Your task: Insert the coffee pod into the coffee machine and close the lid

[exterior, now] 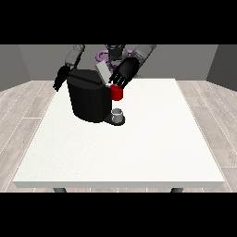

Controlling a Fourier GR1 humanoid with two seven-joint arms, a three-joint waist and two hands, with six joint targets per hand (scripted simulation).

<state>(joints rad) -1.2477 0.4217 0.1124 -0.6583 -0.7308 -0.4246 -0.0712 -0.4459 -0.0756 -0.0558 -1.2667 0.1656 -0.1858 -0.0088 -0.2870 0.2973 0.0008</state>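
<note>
Hand at view's right (123, 74): beside coffee machine (88, 99) lid (102, 72), finger state untellable | left-side hand (60, 78): idle, untellable | advice: press lid squarely.

You've got the coffee machine (87, 99) standing upright at the far left of the table (139, 152), black and boxy. Its grey lid (102, 72) is tilted up, open. A small grey thing (117, 114) sits on its base platform at front.

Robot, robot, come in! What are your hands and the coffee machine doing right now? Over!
Hand at view's right beside the black boxy coffee machine, by its raised grey lid. Hand at view's left behind machine. Red thing at the machine.
</note>
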